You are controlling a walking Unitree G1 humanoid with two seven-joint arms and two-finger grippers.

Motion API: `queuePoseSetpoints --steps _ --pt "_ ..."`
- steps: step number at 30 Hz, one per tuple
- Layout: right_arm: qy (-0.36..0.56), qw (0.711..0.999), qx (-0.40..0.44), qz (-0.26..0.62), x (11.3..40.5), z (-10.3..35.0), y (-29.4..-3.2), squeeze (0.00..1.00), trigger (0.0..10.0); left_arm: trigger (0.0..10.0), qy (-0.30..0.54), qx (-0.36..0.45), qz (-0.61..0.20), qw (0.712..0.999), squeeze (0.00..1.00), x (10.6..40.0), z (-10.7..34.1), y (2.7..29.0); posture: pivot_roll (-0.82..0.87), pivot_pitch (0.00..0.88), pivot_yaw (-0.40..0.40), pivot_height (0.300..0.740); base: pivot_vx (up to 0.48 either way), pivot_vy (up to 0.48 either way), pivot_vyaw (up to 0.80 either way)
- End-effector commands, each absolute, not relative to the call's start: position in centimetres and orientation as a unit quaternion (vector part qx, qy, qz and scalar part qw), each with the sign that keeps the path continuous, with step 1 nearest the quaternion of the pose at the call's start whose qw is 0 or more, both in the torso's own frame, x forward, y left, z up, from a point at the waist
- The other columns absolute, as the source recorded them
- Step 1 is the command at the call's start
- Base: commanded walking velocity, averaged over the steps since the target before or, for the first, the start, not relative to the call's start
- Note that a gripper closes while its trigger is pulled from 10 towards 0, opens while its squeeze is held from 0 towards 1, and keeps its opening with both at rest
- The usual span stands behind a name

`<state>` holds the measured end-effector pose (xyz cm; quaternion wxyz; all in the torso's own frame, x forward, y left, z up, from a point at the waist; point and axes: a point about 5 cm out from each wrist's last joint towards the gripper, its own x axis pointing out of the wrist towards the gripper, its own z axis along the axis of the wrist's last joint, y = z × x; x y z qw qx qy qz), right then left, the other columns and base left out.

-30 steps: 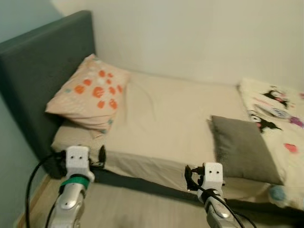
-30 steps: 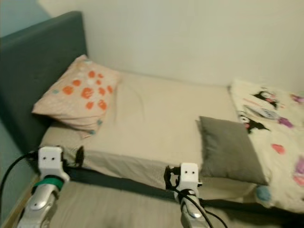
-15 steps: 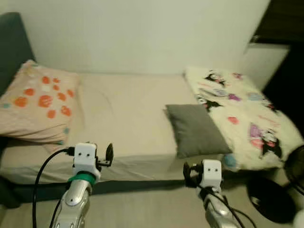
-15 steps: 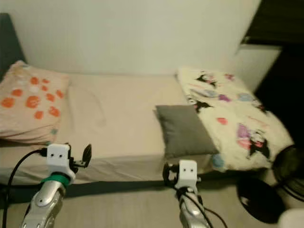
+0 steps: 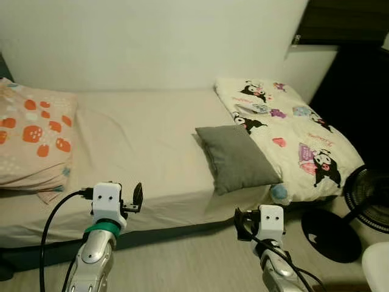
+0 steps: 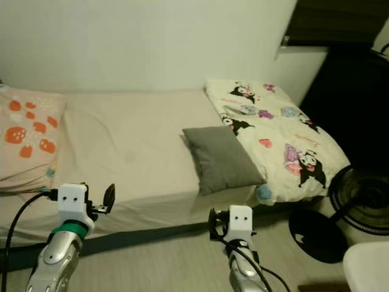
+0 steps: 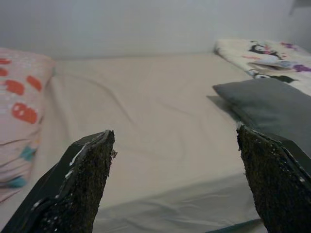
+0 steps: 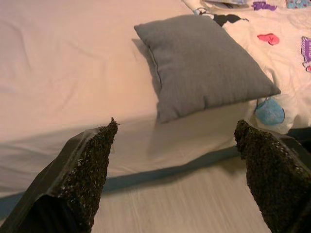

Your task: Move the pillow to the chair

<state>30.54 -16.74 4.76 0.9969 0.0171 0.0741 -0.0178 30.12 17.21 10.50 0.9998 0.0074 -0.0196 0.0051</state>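
A grey pillow [image 5: 237, 158] lies flat near the front edge of the bed [image 5: 140, 137], beside the cartoon-print blanket. A peach pillow with orange spots [image 5: 30, 143] rests at the bed's left end. Both arms are held low in front of the bed. My left gripper [image 5: 113, 196] is open and empty, short of the mattress edge between the two pillows. My right gripper [image 5: 261, 222] is also open and empty, just below and in front of the grey pillow [image 8: 201, 63]. In the right wrist view its fingers [image 8: 82, 179] frame that pillow.
A white blanket with cartoon prints [image 5: 292, 131] covers the bed's right end. A black floor fan [image 5: 368, 198] with a round base [image 5: 331, 234] stands on the floor to the right. A white object's corner [image 5: 378, 267] shows at the bottom right. A plain wall backs the bed.
The camera has swung right: the headboard has left the picture, and the blanket end and the fan have come in. Both grippers stay open and empty.
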Motion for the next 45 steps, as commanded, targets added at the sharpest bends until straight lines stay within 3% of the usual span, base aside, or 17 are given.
queuePoseSetpoints --steps 1,45 --pt "0.079 0.996 0.021 -0.024 30.5 4.6 -17.1 0.00 10.0 10.0 -0.012 0.005 0.003 1.000 0.00 30.2 10.2 17.0 -0.03 0.005 0.001 0.740 0.300 0.000 0.00" --pt "0.080 0.996 0.014 -0.021 30.7 4.6 -16.6 0.00 10.0 10.0 -0.021 0.007 -0.005 1.000 0.00 31.2 10.6 16.6 -0.02 0.000 -0.005 0.740 0.314 0.000 0.00"
